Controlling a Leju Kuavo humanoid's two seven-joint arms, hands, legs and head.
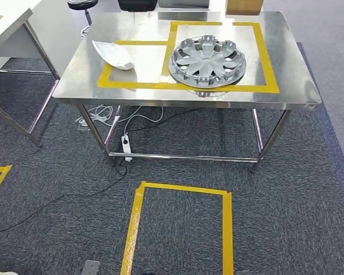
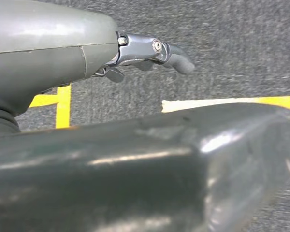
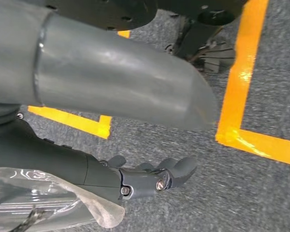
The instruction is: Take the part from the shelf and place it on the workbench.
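While both hands [image 2: 151, 50] [image 3: 151, 179] hang loosely open and unladen, the round, silver, spoked hubcap [image 1: 207, 61] lies flat on the workbench [image 1: 291, 86].

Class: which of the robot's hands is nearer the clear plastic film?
Right. The right hand hangs just beside the clear plastic film; the left hand hangs over carpet and yellow tape.

White bag [image 1: 114, 54], power strip [image 1: 126, 144], stool [image 1: 82, 4]
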